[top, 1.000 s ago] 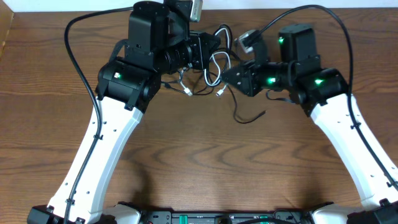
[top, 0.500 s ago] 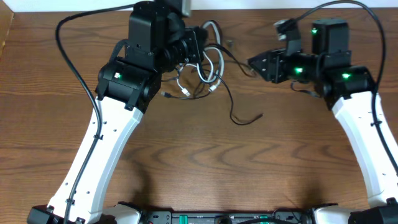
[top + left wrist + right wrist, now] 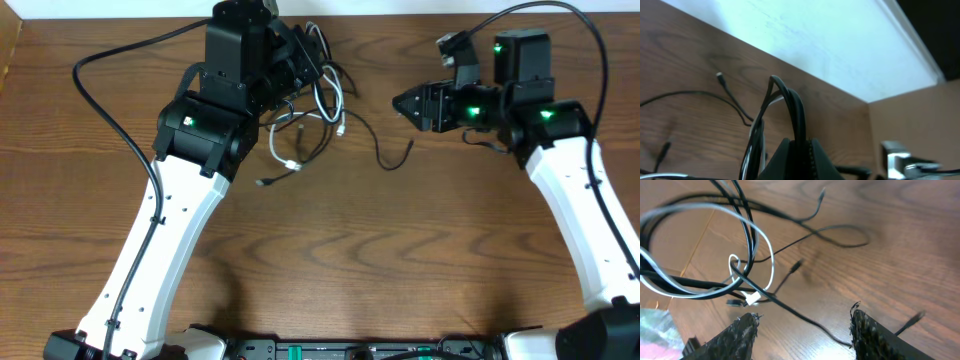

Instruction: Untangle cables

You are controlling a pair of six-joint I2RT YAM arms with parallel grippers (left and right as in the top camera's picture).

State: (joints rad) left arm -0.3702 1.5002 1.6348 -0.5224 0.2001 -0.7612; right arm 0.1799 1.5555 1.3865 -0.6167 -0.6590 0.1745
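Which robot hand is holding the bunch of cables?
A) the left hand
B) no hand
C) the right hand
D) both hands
A: the left hand is pinched shut on black loops of the cables, while the right hand is open with nothing gripped between its fingers.

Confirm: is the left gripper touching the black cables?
Touching. The left wrist view shows the left gripper shut on the black cables, which loop up from between its fingers.
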